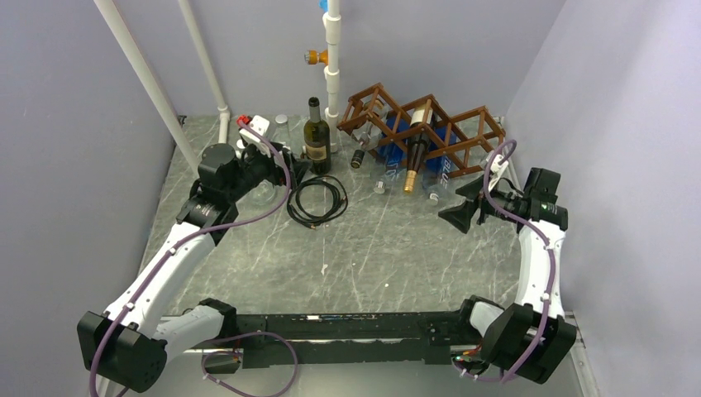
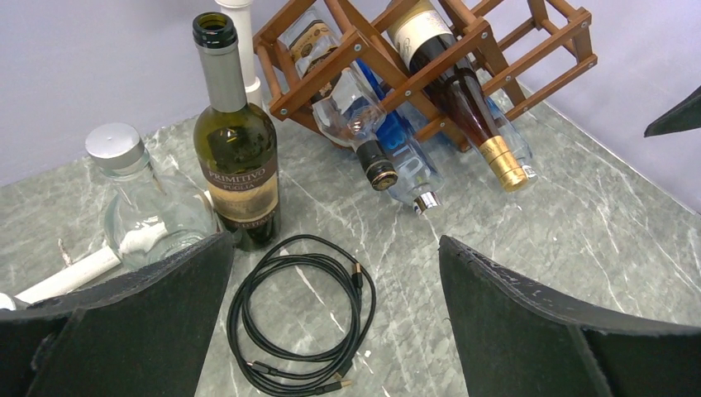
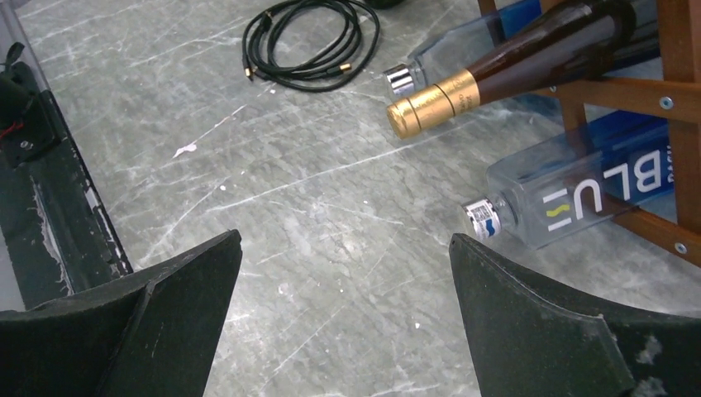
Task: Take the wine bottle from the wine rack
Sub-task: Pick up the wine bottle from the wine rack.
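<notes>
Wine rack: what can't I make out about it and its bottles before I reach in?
- Wine rack, top external: bottles too small to count; slats cross their bodies.
- Gold-capped bottle, right wrist: base cut off by the top edge.
- Clear BLUE-labelled bottle, right wrist: rear end cut off by the right edge.
- Left wrist: rack's top cut off by the upper edge.

The wine rack point(image 1: 422, 124) stands at the far right of the counter point(image 1: 372, 256), by the back wall. The wine bottle point(image 1: 416, 157) lies in an upper cell, neck sloping down to the near side, with other bottles in cells left, right and below. Left of the rack an upright bottle point(image 1: 315, 136) stands just before a pipe point(image 1: 332, 74), a glass bottle point(image 2: 153, 207) on its left. A coiled cable point(image 1: 317, 201) lies just near of it. The right claw point(image 1: 459, 205) hangs near of the rack's right end.
</notes>
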Motion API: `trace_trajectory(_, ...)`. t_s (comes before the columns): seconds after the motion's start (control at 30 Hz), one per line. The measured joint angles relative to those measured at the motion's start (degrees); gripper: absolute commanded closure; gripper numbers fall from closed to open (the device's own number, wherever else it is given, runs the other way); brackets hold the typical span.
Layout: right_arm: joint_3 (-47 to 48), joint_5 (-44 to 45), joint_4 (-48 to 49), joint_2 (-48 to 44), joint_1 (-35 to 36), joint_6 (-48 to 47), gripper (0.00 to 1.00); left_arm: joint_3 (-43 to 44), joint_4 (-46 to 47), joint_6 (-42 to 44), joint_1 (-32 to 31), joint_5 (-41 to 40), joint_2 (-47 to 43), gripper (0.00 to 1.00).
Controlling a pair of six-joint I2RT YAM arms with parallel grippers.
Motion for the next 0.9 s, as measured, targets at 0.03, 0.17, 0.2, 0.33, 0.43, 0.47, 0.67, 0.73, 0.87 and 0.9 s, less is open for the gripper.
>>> trace_trajectory(0.03,0.6,0.6,-0.7,0.3,0.0,0.1,0.0,0.0,0.0,0.0,0.0,-0.2,0.0,0.0)
trace_trajectory(0.17,3.8,3.9,-2.9,0.7,0.0,1.9,0.0,0.0,0.0,0.0,0.2,-0.4,0.0,0.0)
trace_trajectory(0.2,4.7,4.5,-3.1,0.7,0.0,2.7,0.0,0.0,0.0,0.0,0.3,-0.4,0.0,0.01)
trace_trajectory(0.33,7.3,6.8,-2.6,0.9,0.4,7.9,0.0,0.0,0.0,0.0,0.4,-0.4,0.0,0.01)
trace_trajectory(0.43,8.4,9.0,-0.3,1.7,1.7,14.1,0.01,0.0,0.0,-0.3,0.5,0.0,0.0,0.0)
trace_trajectory(0.47,8.5,10.1,0.8,2.0,2.4,16.3,0.01,0.0,0.0,-0.6,0.5,0.2,0.0,0.0)
trace_trajectory(0.67,10.6,17.9,5.3,5.4,9.3,26.7,0.02,0.0,0.0,-1.1,0.5,0.6,0.0,0.0)
trace_trajectory(0.73,11.4,20.1,6.2,6.9,11.4,28.6,0.01,0.0,0.0,-1.1,0.5,0.6,0.0,0.0)
trace_trajectory(0.87,11.9,22.4,8.0,9.2,13.6,31.5,0.02,-0.2,0.8,-3.0,0.5,1.5,0.2,0.01)
trace_trajectory(0.9,11.9,22.7,8.5,9.6,13.7,32.4,0.01,-0.5,1.6,-4.1,0.6,2.2,0.5,0.0)
